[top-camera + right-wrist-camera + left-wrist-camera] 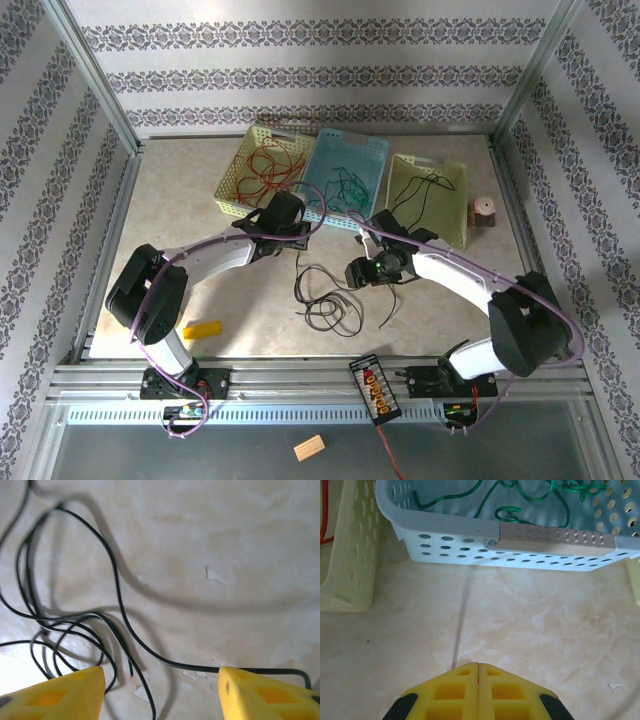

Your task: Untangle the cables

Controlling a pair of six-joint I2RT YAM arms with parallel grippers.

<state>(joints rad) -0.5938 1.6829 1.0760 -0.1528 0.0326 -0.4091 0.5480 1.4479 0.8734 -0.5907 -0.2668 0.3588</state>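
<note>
Loose black cables (325, 295) lie looped on the table between the arms. Red cables (270, 165) fill the yellow basket (232, 190), green cables (345, 180) the blue basket (372, 150), and more black cables (425, 195) the pale green basket (455, 215). My right gripper (362, 272) hangs open just right of the loose loops. In the right wrist view a black strand (116, 584) runs across the gap between its fingertips (161, 672), held by neither. My left gripper (290, 215) is shut on a black cable, in front of the blue basket (470, 550) holding green cables (535, 489).
A yellow block (203, 329) lies near the left arm's base. A black box with an orange label (375, 388) sits on the front rail and a wooden block (309, 449) below it. A small brown spool (484, 212) stands beside the green basket. Metal frame posts bound the table.
</note>
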